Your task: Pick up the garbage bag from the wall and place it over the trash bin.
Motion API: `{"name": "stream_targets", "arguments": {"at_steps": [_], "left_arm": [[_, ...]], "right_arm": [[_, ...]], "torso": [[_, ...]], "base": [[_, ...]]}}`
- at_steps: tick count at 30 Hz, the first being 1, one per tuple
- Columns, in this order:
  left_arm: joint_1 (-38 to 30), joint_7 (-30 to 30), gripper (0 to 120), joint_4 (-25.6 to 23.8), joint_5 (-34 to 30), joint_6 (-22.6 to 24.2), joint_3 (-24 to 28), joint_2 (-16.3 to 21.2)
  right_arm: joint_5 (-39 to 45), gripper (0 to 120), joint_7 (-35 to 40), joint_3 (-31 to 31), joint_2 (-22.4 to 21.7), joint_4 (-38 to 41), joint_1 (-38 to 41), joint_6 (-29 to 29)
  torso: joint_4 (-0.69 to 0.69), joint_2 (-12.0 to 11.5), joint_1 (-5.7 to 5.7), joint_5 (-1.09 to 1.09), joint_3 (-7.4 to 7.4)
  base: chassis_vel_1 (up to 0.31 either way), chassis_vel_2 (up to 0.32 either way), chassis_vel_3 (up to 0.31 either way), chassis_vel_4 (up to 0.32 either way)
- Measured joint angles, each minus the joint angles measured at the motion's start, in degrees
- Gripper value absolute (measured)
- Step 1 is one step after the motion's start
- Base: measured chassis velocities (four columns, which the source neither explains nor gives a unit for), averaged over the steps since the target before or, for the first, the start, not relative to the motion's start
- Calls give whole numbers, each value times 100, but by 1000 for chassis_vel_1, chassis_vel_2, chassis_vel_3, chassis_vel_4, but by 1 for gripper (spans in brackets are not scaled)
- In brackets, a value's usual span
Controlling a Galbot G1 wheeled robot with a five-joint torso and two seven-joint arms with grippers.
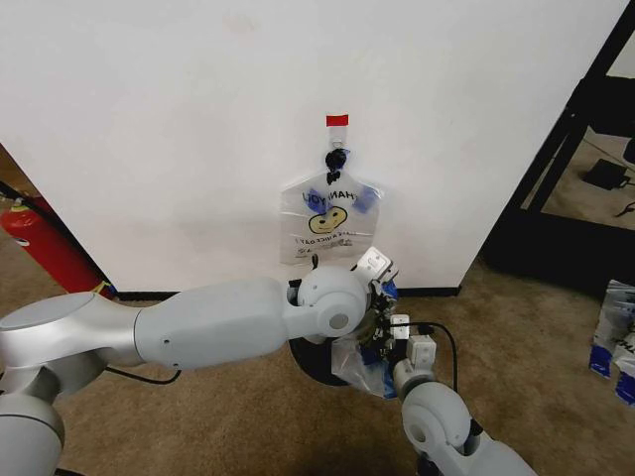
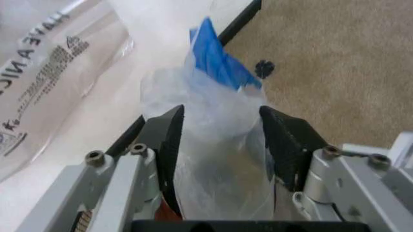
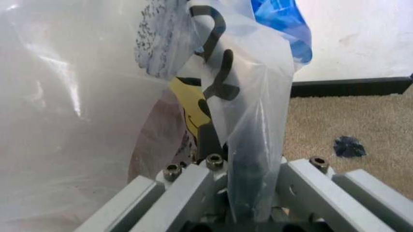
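The step in hand looks like fitting the bag over the bin; the lift off the wall seems done.

Nearest, the right gripper sits just beside the bin on its right, clamped tight on a narrow fold of the bag. The left gripper hangs above the bin's far edge with its jaws well apart. Bunched plastic fills the gap and touches both pads, so it looks framed more than pinched. The bag hangs crumpled between the two grippers, over and just right of the bin, its mouth not yet round the rim.

The next move probably calls for drawing the two holds apart to open the mouth, then lowering it evenly so the thin film does not slip or snag.

Behind the bin, a twin bag hangs on the wall from a hook under red tape.

The head view gives the layout of the bin and both arms. The wrist views add the grip detail and a blue patch.
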Motion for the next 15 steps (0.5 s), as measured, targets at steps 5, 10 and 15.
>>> {"name": "stream_targets", "arguments": {"at_steps": [5, 10, 15], "left_arm": [[32, -5, 38, -31, -4, -3, 64, 63], [65, -7, 27, -43, 5, -5, 62, 89], [76, -6, 16, -59, 31, -6, 44, 135]], "right_arm": [[15, 0, 13, 2, -9, 0, 15, 0], [28, 0, 29, 5, -15, 14, 15, -2], [37, 0, 36, 10, -24, 14, 15, -2]], "torso": [[0, 0, 0, 0, 0], [0, 0, 0, 0, 0], [0, 0, 0, 0, 0]], "base": [[0, 0, 0, 0], [0, 0, 0, 0], [0, 0, 0, 0]]}}
